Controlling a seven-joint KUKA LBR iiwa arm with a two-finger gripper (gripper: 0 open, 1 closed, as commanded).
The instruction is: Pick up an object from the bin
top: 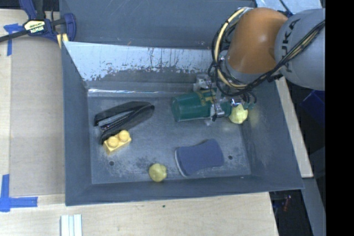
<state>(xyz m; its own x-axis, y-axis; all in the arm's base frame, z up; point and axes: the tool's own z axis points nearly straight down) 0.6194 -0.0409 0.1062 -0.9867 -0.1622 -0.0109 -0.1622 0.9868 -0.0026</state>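
Camera view gave us a scuffed grey metal bin (76,135). At a boxy dark-green object (189,108) near its back wall sat the jaws; we couldn't tell their opening.

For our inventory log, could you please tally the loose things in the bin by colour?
Yellow: 3 (knobbed yellow plastic block, small yellow ball near the front wall, pale yellow round lump at the right)
Black: 1 (long black stapler-like tool)
Green: 1 (dark green boxy plastic thing)
Blue: 1 (flat rounded blue-grey pad)
Total: 6
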